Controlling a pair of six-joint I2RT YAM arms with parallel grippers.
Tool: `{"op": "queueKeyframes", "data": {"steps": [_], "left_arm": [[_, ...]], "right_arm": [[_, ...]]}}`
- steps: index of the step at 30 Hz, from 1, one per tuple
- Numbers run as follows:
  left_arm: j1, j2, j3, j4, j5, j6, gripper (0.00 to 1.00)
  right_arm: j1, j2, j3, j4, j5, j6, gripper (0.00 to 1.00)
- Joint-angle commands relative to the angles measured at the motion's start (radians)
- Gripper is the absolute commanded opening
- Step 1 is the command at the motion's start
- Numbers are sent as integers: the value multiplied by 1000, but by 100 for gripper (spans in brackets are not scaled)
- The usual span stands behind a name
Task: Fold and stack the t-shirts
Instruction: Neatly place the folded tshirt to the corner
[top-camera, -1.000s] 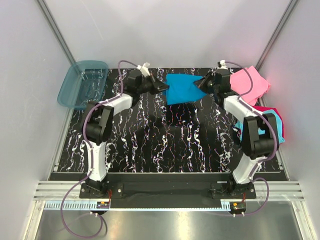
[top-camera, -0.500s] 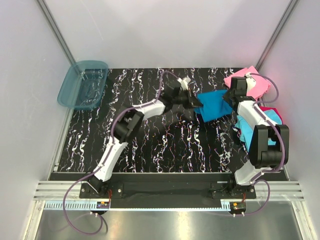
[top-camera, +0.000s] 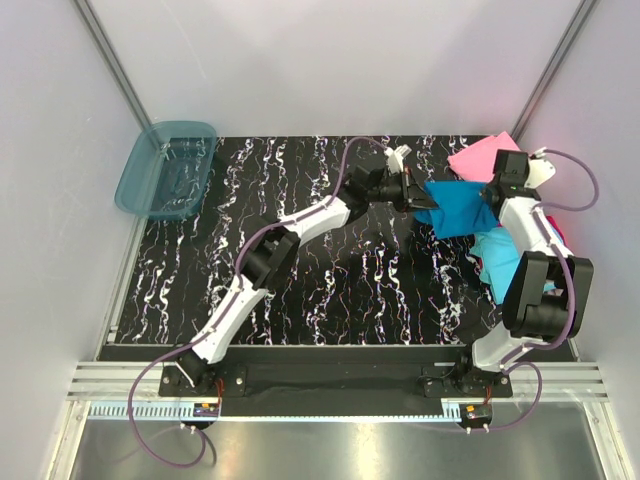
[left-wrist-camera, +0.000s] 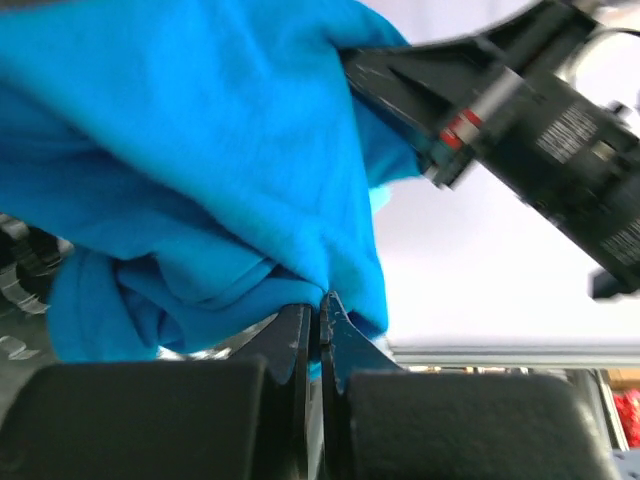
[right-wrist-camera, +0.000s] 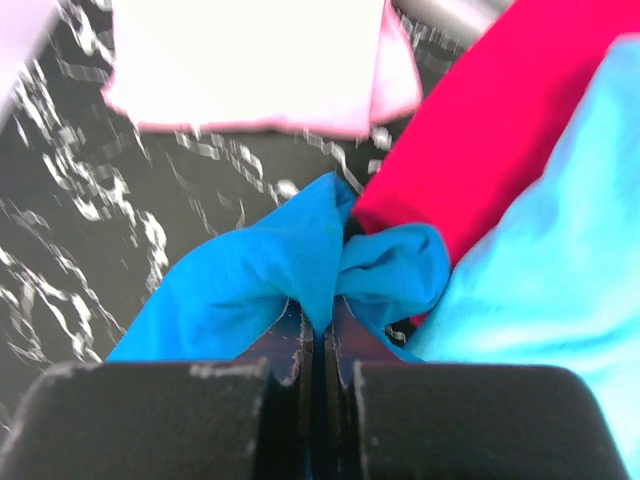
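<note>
A folded teal-blue t-shirt (top-camera: 460, 209) hangs between my two grippers above the right side of the table. My left gripper (top-camera: 420, 196) is shut on its left edge; in the left wrist view the cloth (left-wrist-camera: 200, 170) bunches over the closed jaws (left-wrist-camera: 320, 305). My right gripper (top-camera: 492, 196) is shut on the shirt's right edge (right-wrist-camera: 270, 270), its jaws (right-wrist-camera: 322, 318) pinching a fold. Under and beside it lie a light cyan t-shirt (top-camera: 498, 262), (right-wrist-camera: 560, 260), a magenta-red one (right-wrist-camera: 500, 110), and a pink one (top-camera: 480, 160), (right-wrist-camera: 250, 60).
A translucent blue plastic tub (top-camera: 165, 168) sits off the table's far left corner. The black marbled tabletop (top-camera: 330, 280) stretches between the arms. Grey walls and metal rails close in the sides.
Both arms have carried the teal-blue shirt from the far middle of the table to the right, over toward the folded shirts. Both grippers stayed shut on it.
</note>
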Motion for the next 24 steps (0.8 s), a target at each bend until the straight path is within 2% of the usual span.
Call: {"op": "queueKeyframes", "data": {"steps": [1,7,12,16,19,21,22,23,24], "left_arm": [[-27,36,48,77,119,-98,0],[-69,78,-37,192,139,-177,0],[-86,128,-44,185,139,-178,7],[-98,169,-24,169,133,-177,21],[-106,158,-80,204,127,-182,32],[-107,149,-116,223,125,-182,38],[-109,135,-157,241,122,-182,40],[-107,128,-177,247,121,-177,42],[-107,119,-195,249,119,-165,43]], "right_arm": [[-80,-24,84,35,106,33,0],[-195,2,44,31,77,134,0],[-220,45,13,34,45,199,0],[-223,88,-10,38,7,223,0],[-223,123,-19,38,-26,245,0],[-229,140,-27,38,-52,263,5],[-229,145,-27,40,-59,266,10],[-229,151,-25,38,-79,262,20],[-229,151,-23,40,-93,257,24]]}}
